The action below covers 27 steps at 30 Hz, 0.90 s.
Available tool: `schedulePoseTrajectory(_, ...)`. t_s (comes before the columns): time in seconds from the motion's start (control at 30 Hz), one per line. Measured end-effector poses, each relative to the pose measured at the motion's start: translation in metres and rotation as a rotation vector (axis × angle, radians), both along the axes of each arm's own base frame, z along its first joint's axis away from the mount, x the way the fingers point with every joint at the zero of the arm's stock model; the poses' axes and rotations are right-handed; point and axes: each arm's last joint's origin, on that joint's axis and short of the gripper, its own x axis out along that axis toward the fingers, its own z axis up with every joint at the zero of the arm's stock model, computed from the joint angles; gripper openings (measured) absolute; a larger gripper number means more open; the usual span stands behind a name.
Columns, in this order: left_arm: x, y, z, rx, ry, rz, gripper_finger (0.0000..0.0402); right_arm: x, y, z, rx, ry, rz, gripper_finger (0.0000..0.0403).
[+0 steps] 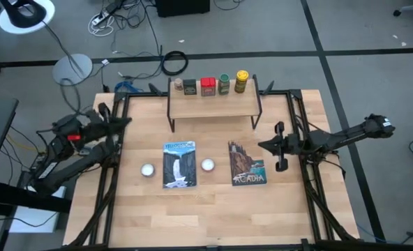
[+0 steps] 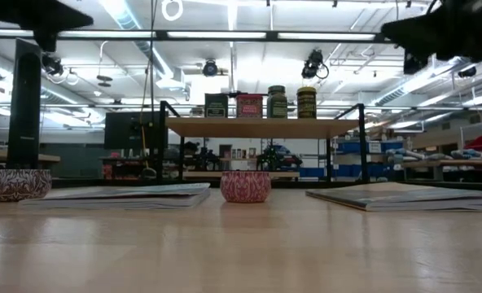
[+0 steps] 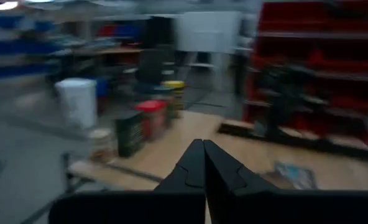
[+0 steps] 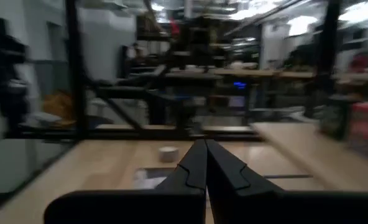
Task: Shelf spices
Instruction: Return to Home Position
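Observation:
All five spices stand in a row on the shelf's light wooden top board [image 1: 213,104], by the table's far edge: tiny brown jar [image 1: 178,84], dark square tin [image 1: 190,86], red boxy tin [image 1: 207,86], green jar [image 1: 224,84], yellow-capped jar [image 1: 241,81]. The low view shows the dark tin [image 2: 216,105], red tin [image 2: 250,105], green jar [image 2: 276,102] and yellow-capped jar [image 2: 306,102] on the board [image 2: 261,127]. My left gripper [image 1: 128,120] [image 3: 204,144] hangs shut over the table's left edge. My right gripper [image 1: 261,145] [image 4: 205,144] hangs shut above the table's right half, below the shelf's right leg.
Two flat picture books [image 1: 178,164] [image 1: 246,163] lie mid-table. One small round white thing [image 1: 147,170] sits left of the left book and another [image 1: 207,164] between the books. Black frame rails [image 1: 301,125] run along both table sides. Bare wood lies along the near edge.

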Motion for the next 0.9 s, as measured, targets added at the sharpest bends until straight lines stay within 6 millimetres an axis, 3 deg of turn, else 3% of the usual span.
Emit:
schedulePoseTrajectory(0.23, 0.026, 0.018, -0.037, -0.099, -0.021, 0.018, 0.0000, -0.001, -0.004, -0.036, 0.084, 0.094, 0.050, 0.0000)
schedulePoseTrajectory(0.53, 0.055, 0.036, -0.112, -0.115, -0.073, -0.027, 0.0000, 0.001, -0.012, -0.037, 0.049, 0.100, 0.079, 0.0000)
schedulePoseTrajectory(0.9, 0.057, 0.036, -0.120, -0.046, 0.043, 0.048, 0.0000, 0.001, -0.033, -0.046, 0.058, 0.187, -0.075, 0.0000)
